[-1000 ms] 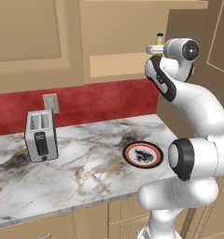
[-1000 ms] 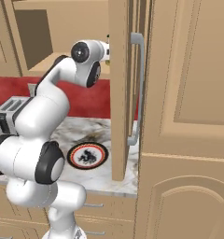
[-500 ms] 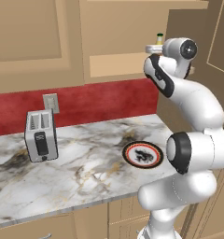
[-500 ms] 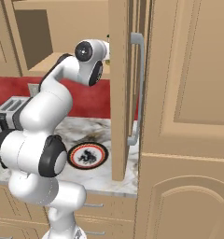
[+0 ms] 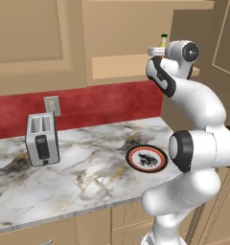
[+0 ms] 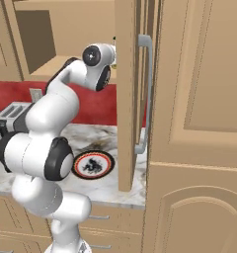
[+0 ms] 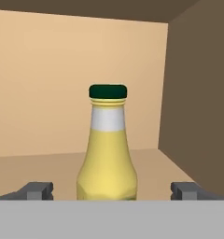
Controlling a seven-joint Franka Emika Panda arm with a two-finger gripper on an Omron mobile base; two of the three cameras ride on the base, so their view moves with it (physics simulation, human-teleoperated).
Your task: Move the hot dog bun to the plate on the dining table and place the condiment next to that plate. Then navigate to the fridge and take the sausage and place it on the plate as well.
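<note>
- The condiment (image 7: 107,149) stands upright on the open cupboard shelf (image 5: 121,64), near its right inner wall (image 7: 198,93).
- My gripper (image 7: 112,190) is spread wide, one tip on either side of the condiment's base, not touching it.
- I'd say the risk is pushing in off-centre: one finger could nudge the condiment over or against that wall.
- The plate (image 5: 146,158) lies on the counter below the condiment; a dropped bottle might strike it.

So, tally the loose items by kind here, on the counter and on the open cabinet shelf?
Toaster: 1, on the counter
Plate: 1, on the counter
Condiment bottle: 1, upright on the cabinet shelf, between the open tool's fingertips
Total: 3
</note>
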